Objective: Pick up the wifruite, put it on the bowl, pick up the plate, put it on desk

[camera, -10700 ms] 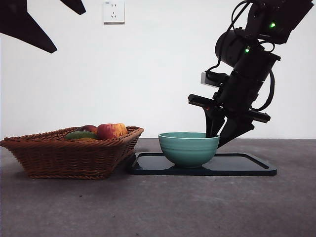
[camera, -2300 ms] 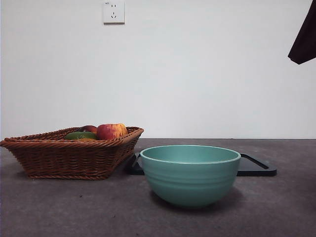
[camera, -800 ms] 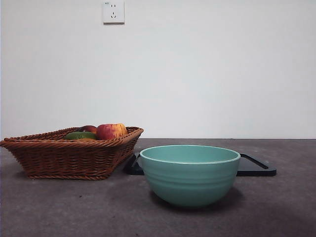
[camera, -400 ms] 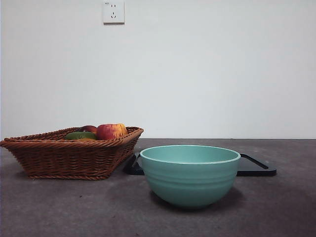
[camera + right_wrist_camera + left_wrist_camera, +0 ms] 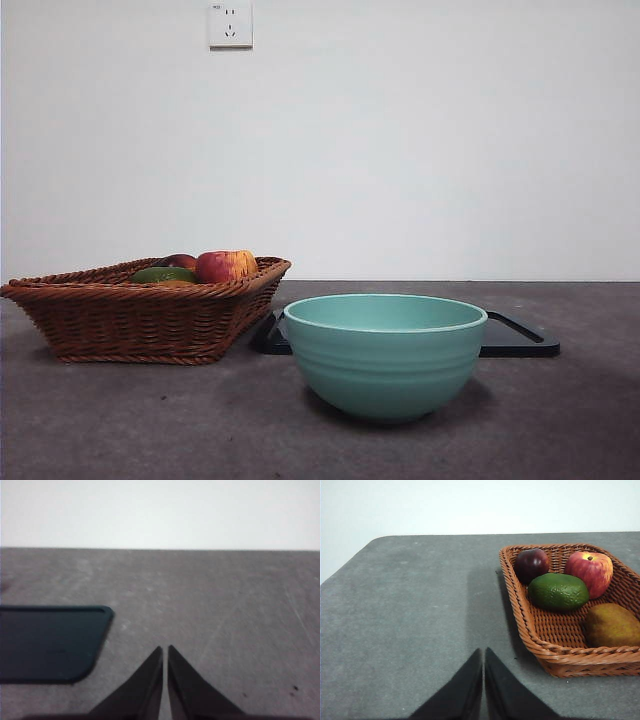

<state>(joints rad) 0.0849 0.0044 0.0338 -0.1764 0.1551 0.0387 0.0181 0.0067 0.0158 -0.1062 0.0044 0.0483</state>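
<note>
A dull brown oval fruit lies in the wicker basket (image 5: 555, 652) beside a green fruit (image 5: 558, 591). My left gripper (image 5: 483, 652) is shut and empty, hanging above the bare desk (image 5: 410, 625) a short way from the basket. The mint-teal bowl (image 5: 385, 350) stands on the desk (image 5: 150, 420), near the camera and in front of the black plate (image 5: 520, 340). My right gripper (image 5: 165, 650) is shut and empty, over the desk beside a corner of the plate (image 5: 50, 642). Neither arm appears in the front view.
The basket (image 5: 140, 315) sits left of the bowl, touching or nearly touching the plate's left end. It also holds a red-yellow apple (image 5: 588, 570) and a dark red fruit (image 5: 531, 564). A wall socket (image 5: 230, 24) is high on the white wall.
The bowl, earlier on the black plate with a gripper at its rim, now stands on the desk in front of it. The arm left the front view at the top right.
</note>
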